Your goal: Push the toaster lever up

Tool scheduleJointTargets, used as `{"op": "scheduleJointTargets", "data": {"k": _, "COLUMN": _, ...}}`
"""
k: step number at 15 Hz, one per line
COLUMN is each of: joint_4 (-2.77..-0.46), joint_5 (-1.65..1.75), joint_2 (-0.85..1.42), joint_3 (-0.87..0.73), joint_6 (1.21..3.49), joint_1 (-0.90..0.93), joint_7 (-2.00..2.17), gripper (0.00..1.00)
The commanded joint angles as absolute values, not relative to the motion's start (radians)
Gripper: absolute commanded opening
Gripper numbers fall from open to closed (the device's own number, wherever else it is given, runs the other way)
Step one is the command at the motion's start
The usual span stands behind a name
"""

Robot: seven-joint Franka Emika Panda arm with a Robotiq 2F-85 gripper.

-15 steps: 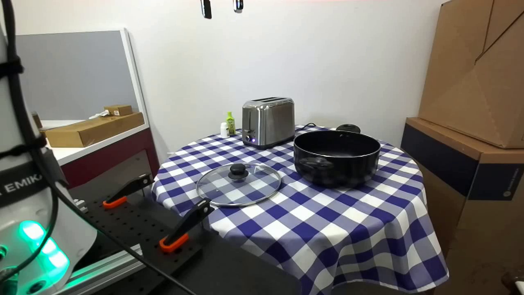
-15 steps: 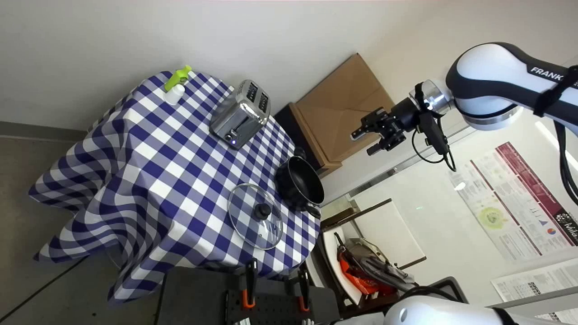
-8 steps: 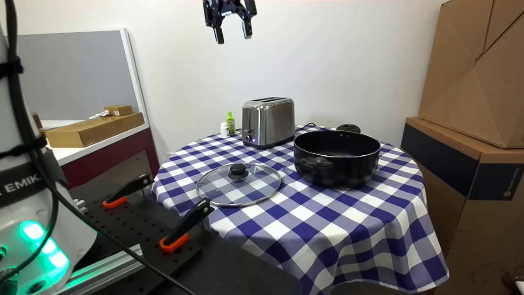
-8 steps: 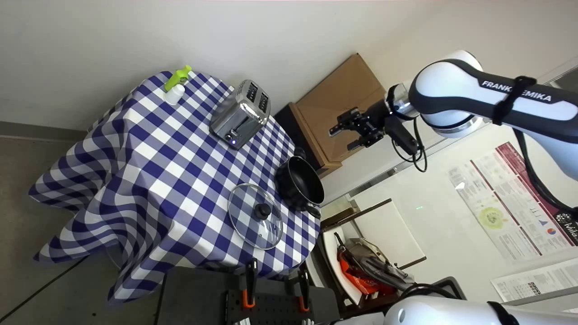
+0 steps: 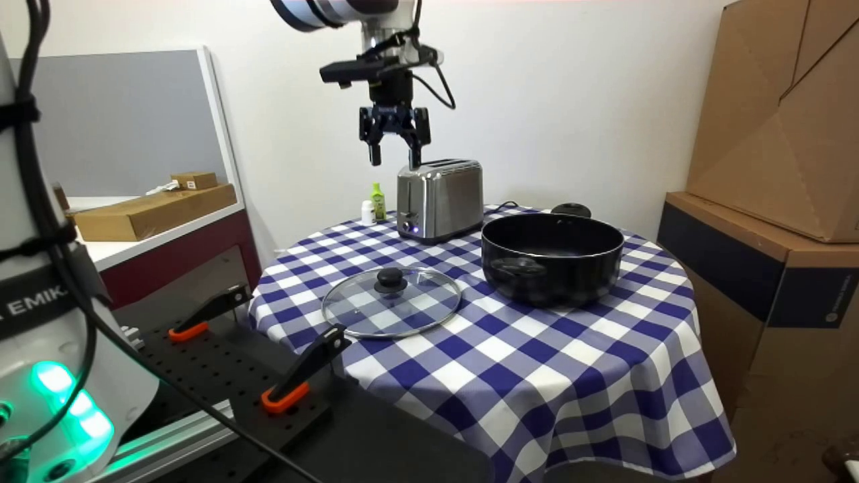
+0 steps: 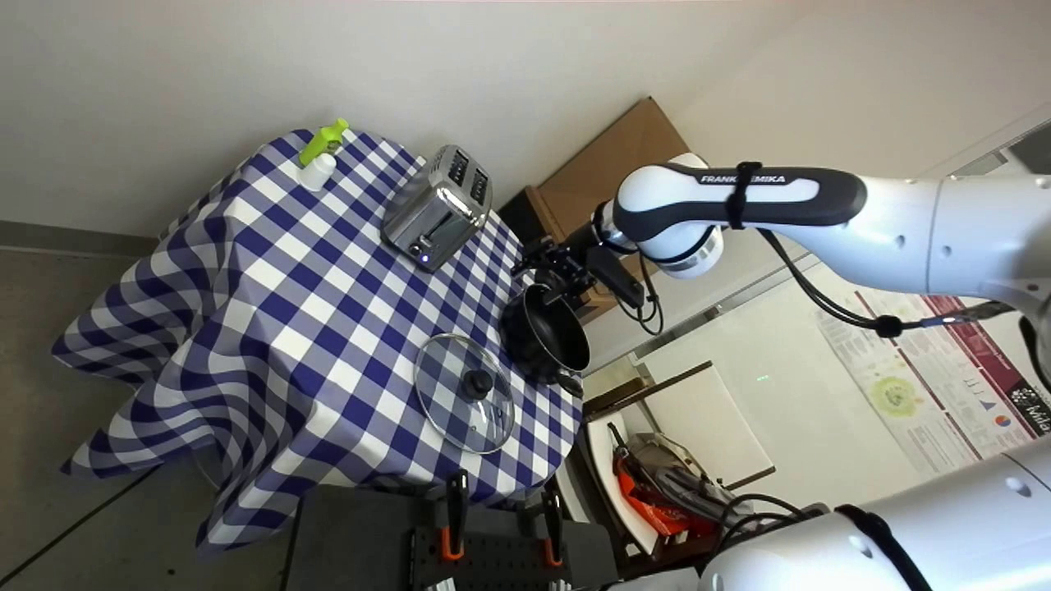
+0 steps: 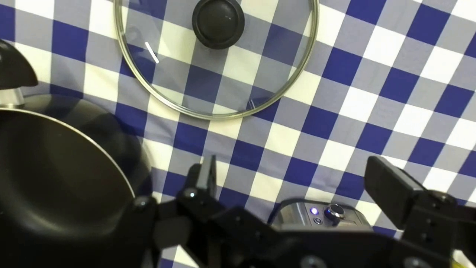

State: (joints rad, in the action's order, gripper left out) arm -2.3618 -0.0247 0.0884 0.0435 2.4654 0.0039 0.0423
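Toaster: one, upright on the checked tablecloth.
Lever: one, on the toaster's narrow end; it seems low in its upright track, though too small to be sure.
Gripper: one, fingers spread apart, nothing between them; it hangs above and in front of the toaster's lever end. A finger overlaps the toaster's top edge in an exterior view — probably line of sight, not contact.
Gripper to lever: from the fingertips the lever lies downward and inward, toward the toaster's body. The wrist view shows the toaster's dial and light; the lever is hidden there. Pushing up would likely call for getting lower in front of that end, then under the lever — too far forward, and the fingers could knock the toaster.
Long axis: the toaster's runs straight back from the lever end, along its two bread slots.
Arm: one, so nearer by default; the lever appears not yet touched.
Pot: one, apart, off the toaster's long side.
Lid: one, glass, well out past the toaster's lever end.
Green bottle and white bottle: one each, near the toaster, on the side away from the pot.
Clamps: two, beyond the lid as seen from the toaster.
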Motion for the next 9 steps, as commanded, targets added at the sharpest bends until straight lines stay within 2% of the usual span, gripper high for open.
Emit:
{"op": "scheduleJointTargets", "data": {"k": 1, "joint_4": -2.248, "joint_5": -0.007, "joint_2": 0.299, "joint_3": 0.03, "joint_6": 2.527, "joint_1": 0.018, "joint_7": 0.079, "gripper": 1.0}}
{"op": "scheduleJointTargets", "data": {"k": 9, "joint_4": -2.082, "joint_5": 0.184, "joint_2": 0.588, "joint_3": -0.098, "joint_6": 2.683, "joint_1": 0.185, "joint_7": 0.331, "gripper": 1.0}}
